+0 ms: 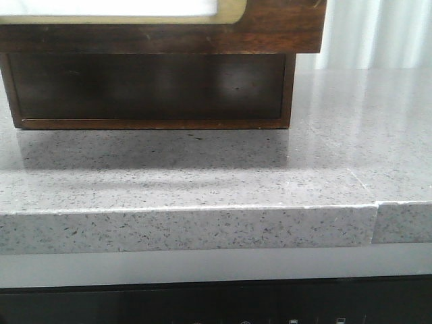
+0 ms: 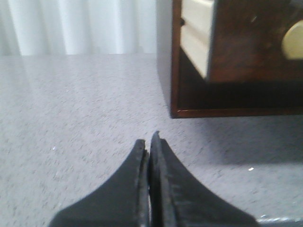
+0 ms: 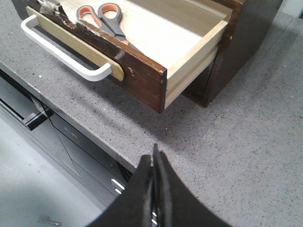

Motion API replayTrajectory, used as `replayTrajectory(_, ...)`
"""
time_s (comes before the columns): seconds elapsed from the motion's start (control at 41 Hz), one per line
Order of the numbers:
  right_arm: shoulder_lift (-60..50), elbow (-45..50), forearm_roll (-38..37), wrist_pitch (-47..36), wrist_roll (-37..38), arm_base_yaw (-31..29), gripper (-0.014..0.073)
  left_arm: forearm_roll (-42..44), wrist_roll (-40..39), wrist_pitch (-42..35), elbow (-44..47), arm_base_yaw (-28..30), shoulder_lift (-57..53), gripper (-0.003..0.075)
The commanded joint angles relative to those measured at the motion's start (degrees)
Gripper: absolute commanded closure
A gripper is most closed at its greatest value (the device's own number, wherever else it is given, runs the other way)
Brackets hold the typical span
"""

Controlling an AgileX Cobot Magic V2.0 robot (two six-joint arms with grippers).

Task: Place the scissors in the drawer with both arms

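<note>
The drawer (image 3: 142, 61) stands pulled out from the wooden cabinet (image 3: 241, 47), overhanging the grey counter (image 3: 246, 142) in the upper half of the right wrist frame. Its top is open, so its pale floor can be entered from above (the scissors (image 3: 105, 20) lie in the upper left corner, just behind the front board). The white handle (image 3: 61, 54) juts from the front at upper left. In the front frame, bare counter (image 1: 202, 169) fills the middle band, the cabinet (image 1: 152, 91) blocking the upper left.
</note>
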Motion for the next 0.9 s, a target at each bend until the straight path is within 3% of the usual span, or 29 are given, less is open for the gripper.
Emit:
replayTrajectory(0.0,0.02,-1.25,-0.10,-4.20,0.02,0.01,0.0662,-0.51,-0.47,-11.39,2.63,0.88,-0.99,0.0741)
replayTrajectory(0.073,0.02,-1.25,-0.04,-4.20,0.02,0.01,0.0662,-0.51,-0.47,-14.45,4.61,0.88,-1.13,0.0741)
replayTrajectory(0.879,0.02,-1.25,-0.04,-4.20,0.02,0.01,0.0662,-0.51,-0.47,-14.04,4.43,-1.19,-1.13,0.0741)
